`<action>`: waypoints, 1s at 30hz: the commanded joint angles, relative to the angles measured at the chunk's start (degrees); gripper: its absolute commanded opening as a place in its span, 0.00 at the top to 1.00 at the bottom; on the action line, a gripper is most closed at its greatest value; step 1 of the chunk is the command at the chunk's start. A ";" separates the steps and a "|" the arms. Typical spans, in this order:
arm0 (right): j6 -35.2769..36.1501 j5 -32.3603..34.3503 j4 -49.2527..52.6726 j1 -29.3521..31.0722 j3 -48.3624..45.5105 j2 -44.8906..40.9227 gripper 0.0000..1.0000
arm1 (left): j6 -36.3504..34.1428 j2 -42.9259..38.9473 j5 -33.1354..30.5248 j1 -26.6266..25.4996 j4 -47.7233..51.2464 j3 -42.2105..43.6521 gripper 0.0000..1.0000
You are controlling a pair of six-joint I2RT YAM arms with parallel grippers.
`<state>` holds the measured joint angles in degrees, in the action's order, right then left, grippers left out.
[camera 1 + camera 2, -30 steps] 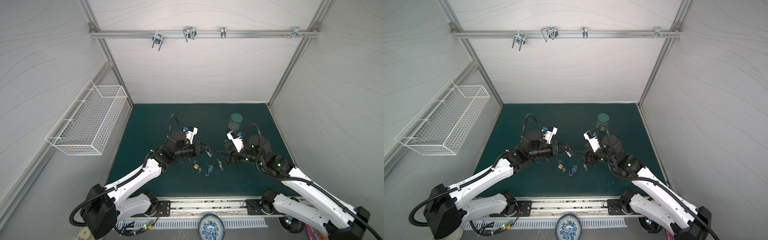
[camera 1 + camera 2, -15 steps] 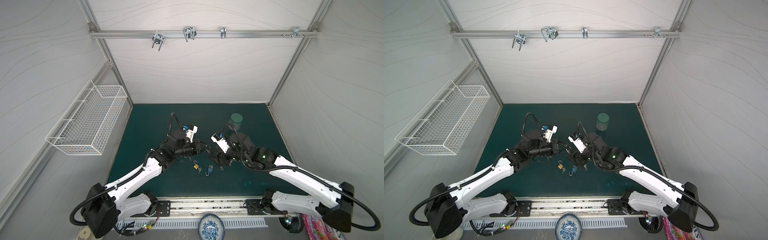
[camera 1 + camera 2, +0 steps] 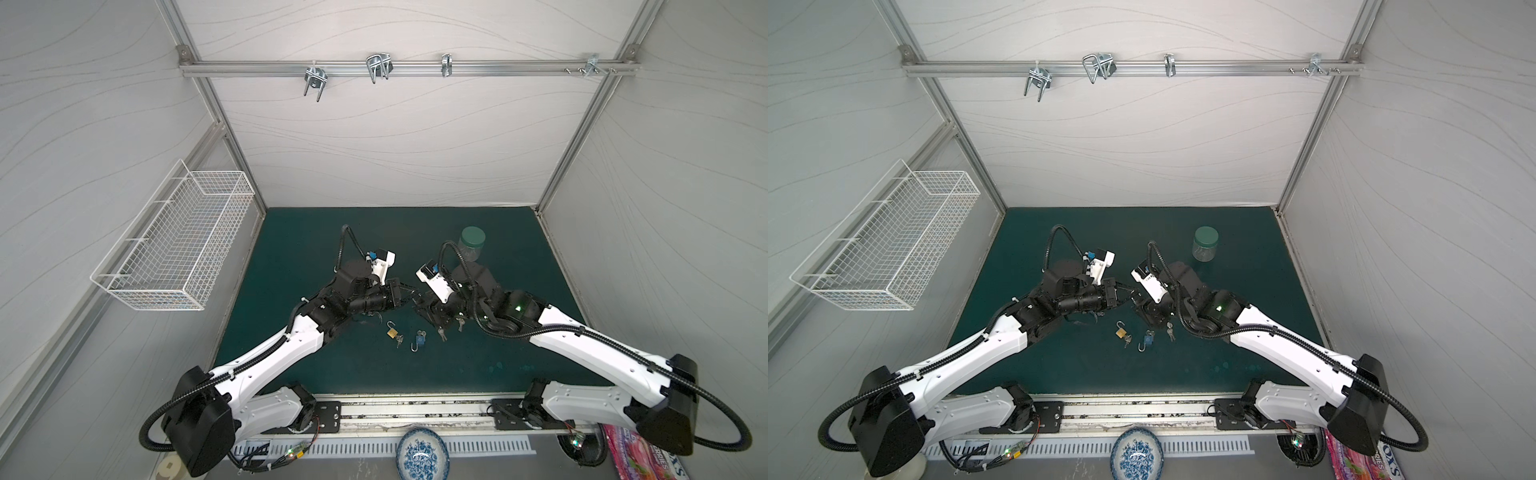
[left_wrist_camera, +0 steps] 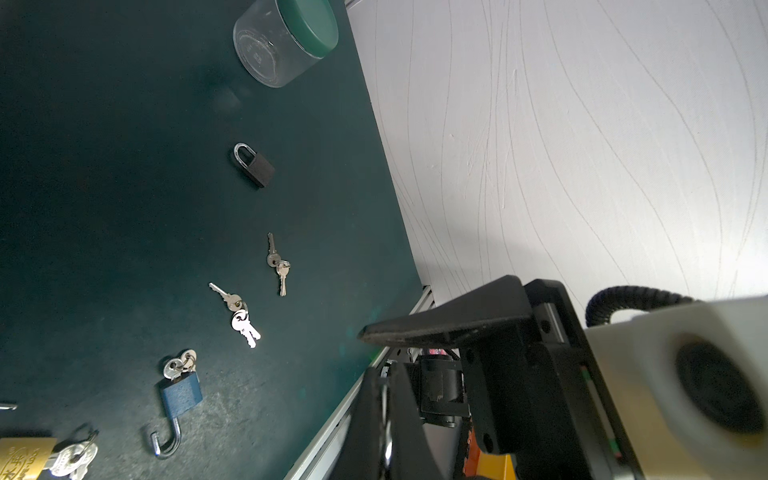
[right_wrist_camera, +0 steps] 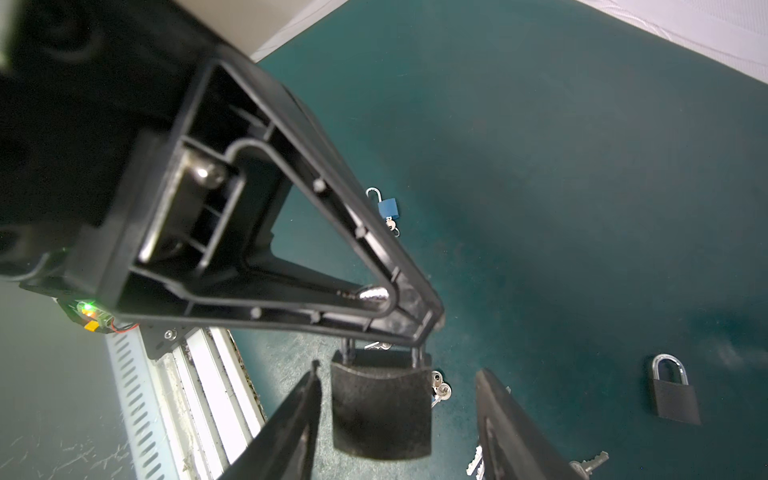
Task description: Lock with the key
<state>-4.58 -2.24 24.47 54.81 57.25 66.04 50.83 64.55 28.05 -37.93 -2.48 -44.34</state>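
Observation:
My left gripper (image 4: 384, 374) is shut on the shackle of a black padlock (image 5: 380, 409), which hangs from its fingertips above the green mat (image 5: 582, 208). In the right wrist view my right gripper (image 5: 397, 372) stands open with one finger (image 5: 291, 424) on each side of the padlock's body, and a gap shows on both sides. In both top views the two grippers meet at mid-mat, left gripper (image 3: 409, 296) against right gripper (image 3: 424, 311). Two bunches of silver keys (image 4: 239, 316) (image 4: 277, 264) lie loose on the mat below.
A second black padlock (image 4: 254, 166) lies shut on the mat. A blue padlock (image 3: 419, 341) and a brass padlock (image 3: 391, 331) lie with open shackles and keys in them. A green-lidded jar (image 3: 471, 243) stands at the back. A wire basket (image 3: 178, 245) hangs on the left wall.
The right arm has swung leftward to the left gripper and now straddles the hanging padlock. The left arm has held still with the padlock.

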 commanded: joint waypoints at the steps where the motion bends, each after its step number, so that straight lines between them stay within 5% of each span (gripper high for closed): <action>1: 0.45 -0.05 -0.97 0.39 1.50 0.23 0.44 | 0.23 -0.88 0.49 -0.26 -2.00 -2.77 1.00; 17: 0.05 -1.61 -2.23 0.39 0.01 -2.19 0.67 | -0.24 -1.71 -1.05 -1.03 0.66 -2.63 1.00; 23: -0.17 -4.98 -2.08 0.40 -2.03 -5.78 0.86 | -0.97 -1.98 0.37 -1.12 0.23 -3.30 1.00; 25: -0.34 -3.77 -1.67 0.43 -2.93 -6.85 0.92 | -1.78 -2.54 0.11 -1.11 0.87 -3.69 0.86; 30: -0.87 1.57 0.48 -1.70 -5.84 -9.69 1.00 | -6.35 -5.84 -6.26 -1.01 8.76 -4.21 0.26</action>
<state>-4.99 -3.29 23.51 54.54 52.45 58.17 48.42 61.12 26.04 -39.13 1.85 -45.54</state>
